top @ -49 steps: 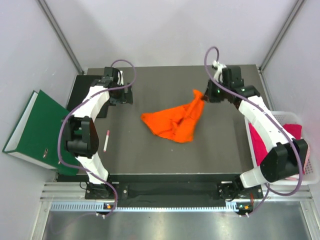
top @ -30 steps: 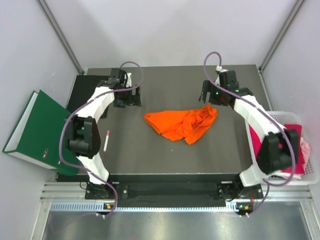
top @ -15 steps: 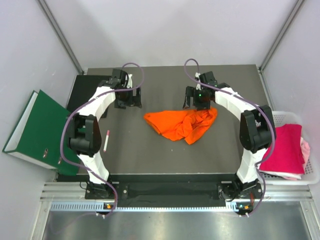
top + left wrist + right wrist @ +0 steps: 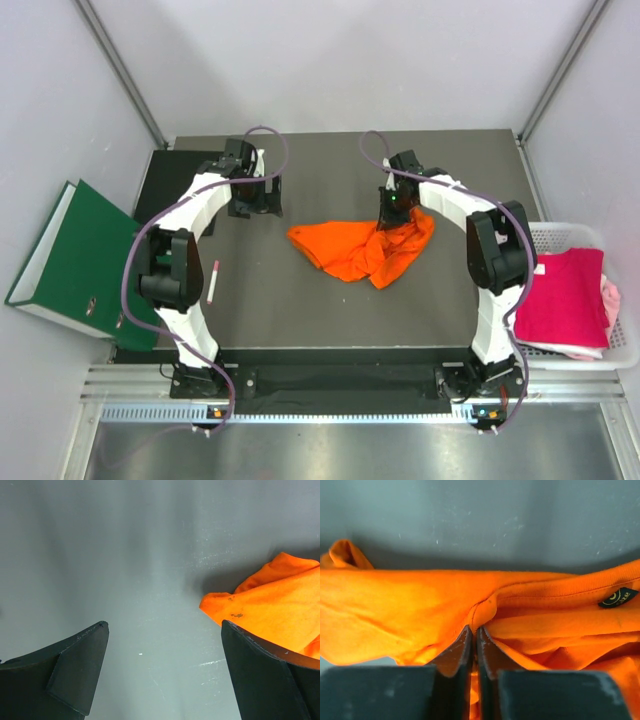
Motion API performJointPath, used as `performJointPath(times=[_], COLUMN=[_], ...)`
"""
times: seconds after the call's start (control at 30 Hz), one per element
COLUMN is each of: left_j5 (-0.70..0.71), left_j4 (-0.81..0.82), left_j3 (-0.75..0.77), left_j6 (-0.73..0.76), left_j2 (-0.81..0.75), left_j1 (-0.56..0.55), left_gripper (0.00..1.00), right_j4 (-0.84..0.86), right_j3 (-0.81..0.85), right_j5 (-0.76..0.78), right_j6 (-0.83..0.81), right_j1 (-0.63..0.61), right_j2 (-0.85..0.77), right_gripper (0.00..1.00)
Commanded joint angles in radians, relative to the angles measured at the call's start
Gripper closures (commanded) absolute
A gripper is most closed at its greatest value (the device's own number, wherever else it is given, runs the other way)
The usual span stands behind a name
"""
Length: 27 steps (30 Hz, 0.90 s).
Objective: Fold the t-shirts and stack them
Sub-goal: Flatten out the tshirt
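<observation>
The bright orange t-shirt [image 4: 360,248] lies crumpled on the dark table's middle. My right gripper [image 4: 392,215] is down at its far right edge, shut on a pinched fold of the orange t-shirt [image 4: 485,611] near the collar label. My left gripper [image 4: 256,200] hovers over bare table left of the shirt, open and empty; the shirt's left corner [image 4: 260,605] shows beside its right finger [image 4: 265,675]. The magenta t-shirt [image 4: 570,298] lies on top in the white basket at the right, with the pale pink t-shirt [image 4: 610,298] showing at its edge.
A green binder [image 4: 65,262] lies off the table's left edge. A white and red pen [image 4: 213,281] lies on the left part of the table. The white basket [image 4: 560,232] stands beside the table's right edge. Grey walls close the back and sides.
The right gripper let the orange shirt drop flat, swung left, then came down and closed on its far edge. The left gripper shifted right toward the shirt.
</observation>
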<state>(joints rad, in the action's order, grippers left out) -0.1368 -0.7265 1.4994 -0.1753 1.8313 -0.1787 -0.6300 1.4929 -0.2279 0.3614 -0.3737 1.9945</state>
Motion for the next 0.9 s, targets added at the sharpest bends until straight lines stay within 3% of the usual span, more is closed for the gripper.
performJointPath(times=[0.0, 0.23, 0.47, 0.67, 0.87], left_j5=[0.020, 0.065, 0.071, 0.095, 0.092], left_j4=[-0.016, -0.005, 0.001, -0.007, -0.004], left_j3=[0.010, 0.005, 0.021, 0.012, 0.004], left_j6=[0.016, -0.009, -0.020, -0.004, -0.012], left_j2=[-0.001, -0.021, -0.046, -0.046, -0.044], left_j1=[0.001, 0.010, 0.039, 0.056, 0.062], left_gripper=[0.01, 0.01, 0.01, 0.01, 0.01], right_j4=[-0.005, -0.060, -0.025, 0.102, 0.227], right_j3=[0.067, 0.294, 0.401, 0.405, 0.492], right_j5=[0.022, 0.171, 0.587, 0.941, 1.113], right_j6=[-0.006, -0.044, -0.093, -0.243, -0.444], right_j1=[-0.018, -0.068, -0.083, -0.068, -0.067], right_j2=[-0.040, -0.144, -0.342, -0.552, -0.614], right_gripper=[1.00, 1.00, 1.00, 1.00, 1.00])
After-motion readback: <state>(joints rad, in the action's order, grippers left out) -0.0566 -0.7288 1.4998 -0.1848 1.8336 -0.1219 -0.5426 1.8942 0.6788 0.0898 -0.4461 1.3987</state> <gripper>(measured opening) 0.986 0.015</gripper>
